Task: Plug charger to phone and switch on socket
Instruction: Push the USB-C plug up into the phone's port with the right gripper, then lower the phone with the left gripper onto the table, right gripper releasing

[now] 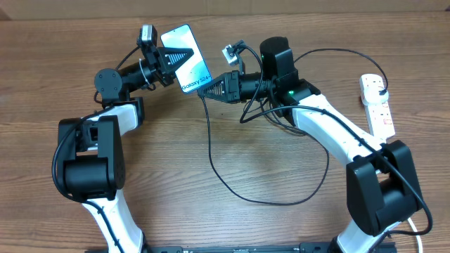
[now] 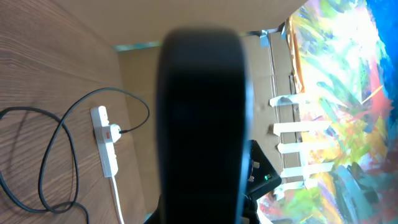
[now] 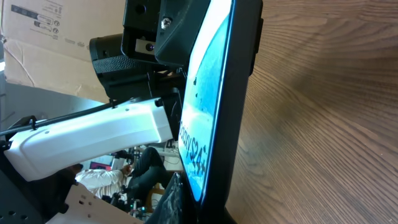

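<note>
Left claw [image 1: 171, 57] around phone [image 1: 188, 60], aloft.

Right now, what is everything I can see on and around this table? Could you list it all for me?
phone: one, lit blue-cyan screen with dark edges, held up off the table at the far middle by the left claw.
charger: one, thin black cable, looping over the middle of the table, one end at the right claw, the other plugged into the socket.
socket: one, white strip with a white lead, far right of the table.
table: one, brown wood grain, under everything.
left claw: one, black, shut on the phone.
right claw: one, black, at the phone's lower end; the grip itself is hidden.
</note>
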### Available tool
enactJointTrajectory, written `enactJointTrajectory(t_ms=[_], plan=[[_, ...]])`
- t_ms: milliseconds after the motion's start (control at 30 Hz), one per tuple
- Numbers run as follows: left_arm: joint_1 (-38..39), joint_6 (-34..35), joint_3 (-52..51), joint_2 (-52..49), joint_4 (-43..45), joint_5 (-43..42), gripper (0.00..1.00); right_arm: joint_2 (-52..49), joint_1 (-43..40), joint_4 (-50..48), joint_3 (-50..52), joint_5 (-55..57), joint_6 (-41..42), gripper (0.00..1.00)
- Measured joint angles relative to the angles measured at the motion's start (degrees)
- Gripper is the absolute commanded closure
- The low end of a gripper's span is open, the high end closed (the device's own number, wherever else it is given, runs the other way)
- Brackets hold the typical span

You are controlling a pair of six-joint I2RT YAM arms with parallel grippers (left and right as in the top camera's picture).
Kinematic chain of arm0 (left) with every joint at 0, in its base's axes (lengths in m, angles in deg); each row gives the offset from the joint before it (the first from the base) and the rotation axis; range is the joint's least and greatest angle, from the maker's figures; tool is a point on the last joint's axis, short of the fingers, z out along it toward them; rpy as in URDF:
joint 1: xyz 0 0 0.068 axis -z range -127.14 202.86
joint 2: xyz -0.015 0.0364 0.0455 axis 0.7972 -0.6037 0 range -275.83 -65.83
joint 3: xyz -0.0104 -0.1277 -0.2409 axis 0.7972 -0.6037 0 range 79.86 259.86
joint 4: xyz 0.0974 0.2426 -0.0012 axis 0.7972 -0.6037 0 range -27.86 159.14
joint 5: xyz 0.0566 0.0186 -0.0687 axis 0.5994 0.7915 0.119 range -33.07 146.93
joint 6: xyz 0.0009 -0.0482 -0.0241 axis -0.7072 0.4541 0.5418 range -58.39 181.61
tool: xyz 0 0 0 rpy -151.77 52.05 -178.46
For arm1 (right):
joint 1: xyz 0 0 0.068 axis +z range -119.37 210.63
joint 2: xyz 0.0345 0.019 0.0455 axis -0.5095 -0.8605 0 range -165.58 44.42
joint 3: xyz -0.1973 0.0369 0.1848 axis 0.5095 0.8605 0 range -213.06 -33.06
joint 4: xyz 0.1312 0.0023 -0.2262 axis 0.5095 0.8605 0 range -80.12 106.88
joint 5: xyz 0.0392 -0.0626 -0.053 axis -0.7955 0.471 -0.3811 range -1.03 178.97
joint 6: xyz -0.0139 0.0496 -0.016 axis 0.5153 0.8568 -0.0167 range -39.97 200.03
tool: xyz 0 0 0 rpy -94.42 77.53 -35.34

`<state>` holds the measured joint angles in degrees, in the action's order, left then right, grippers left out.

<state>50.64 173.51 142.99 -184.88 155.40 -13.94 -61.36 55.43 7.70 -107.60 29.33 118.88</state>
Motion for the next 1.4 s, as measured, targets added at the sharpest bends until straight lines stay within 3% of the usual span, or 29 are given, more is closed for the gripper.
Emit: enactJointTrajectory(t_ms=[100, 133, 200, 300, 367, 400, 533, 700, 867, 1067, 1400], plan=[[0.00, 0.00, 0.02, -0.02, 0.11, 0.02, 0.95, 0.00, 0.00, -0.20, 0.00, -0.44, -0.59, 0.87], [0.00, 0.04, 0.02, 0.00, 0.11, 0.02, 0.96, 0.02, -0.02, -0.17, 0.00, -0.55, -0.92, 0.74], [0.17, 0.00, 0.02, 0.00, 0.20, -1.79, 0.96, -0.07, -0.13, -0.74, 0.00, 0.39, -1.57, 0.68], [0.55, -0.02, 0.00, -0.02, -0.04, -3.21, 0.95, -0.07, -0.76, -0.98, 0.00, 0.31, -2.49, 0.51], [0.68, -0.04, 0.00, -0.02, 0.02, -3.63, 0.95, -0.09, -0.92, -0.94, 0.02, -0.09, -2.95, 0.47], [0.57, -0.13, 0.00, -0.02, -0.04, -3.76, 0.96, -0.07, -1.09, -0.94, 0.02, -0.52, -3.37, 0.39], [-0.33, -0.87, 0.00, -0.02, -0.04, -3.96, 0.96, -0.07, -1.09, -0.79, 0.02, -2.12, -4.33, 0.30], [-1.73, -2.38, 0.00, -0.02, -0.74, -4.22, 0.96, 0.44, -1.29, 5.16, 0.02, -2.99, -7.82, 0.27], [-2.43, -9.11, 0.02, 0.00, -9.86, -6.56, 0.96, 5.09, -2.93, 22.43, 0.15, 2.99, -14.95, 0.25], [-0.39, -22.88, 0.02, -0.02, -25.68, -8.44, 0.96, 13.75, -5.33, 36.85, 0.20, 15.41, -22.25, 0.23], [6.88, -47.91, 1.49, -0.02, -57.31, -5.01, 0.96, 17.68, -5.60, 42.56, 0.20, 24.50, -26.05, 0.22]])
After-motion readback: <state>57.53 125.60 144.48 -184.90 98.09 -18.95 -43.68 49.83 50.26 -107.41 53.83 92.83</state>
